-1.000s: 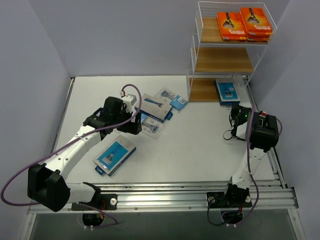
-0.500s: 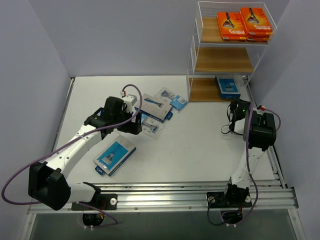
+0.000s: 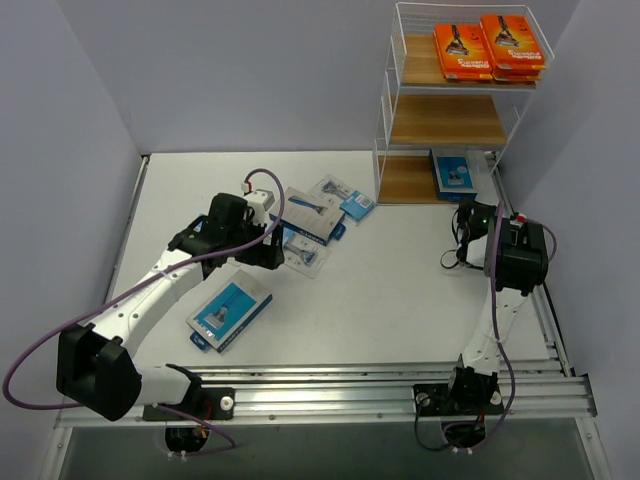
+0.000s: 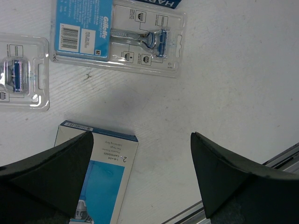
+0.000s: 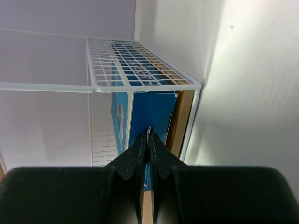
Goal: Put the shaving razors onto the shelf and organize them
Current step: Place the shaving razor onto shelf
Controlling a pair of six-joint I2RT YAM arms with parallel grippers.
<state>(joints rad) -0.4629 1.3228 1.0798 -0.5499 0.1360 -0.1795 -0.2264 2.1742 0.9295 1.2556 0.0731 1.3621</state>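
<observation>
The left end effector (image 4: 140, 140) hangs released, jaws spread wide, over the surface (image 3: 400, 290), above a blister pack (image 4: 121, 39) and a blue-and-grey box (image 4: 105, 158). The right end effector (image 5: 149, 136) is clenched, nothing visibly held, just before the shelf (image 3: 455, 120) at 1 o'clock. There a blue razor box (image 3: 456, 177) lies on the bottom tier, with orange razor packs (image 3: 488, 48) on top.

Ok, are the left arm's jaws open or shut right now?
Open. In the left wrist view its fingers stand wide apart above the table, gripping nothing.
</observation>
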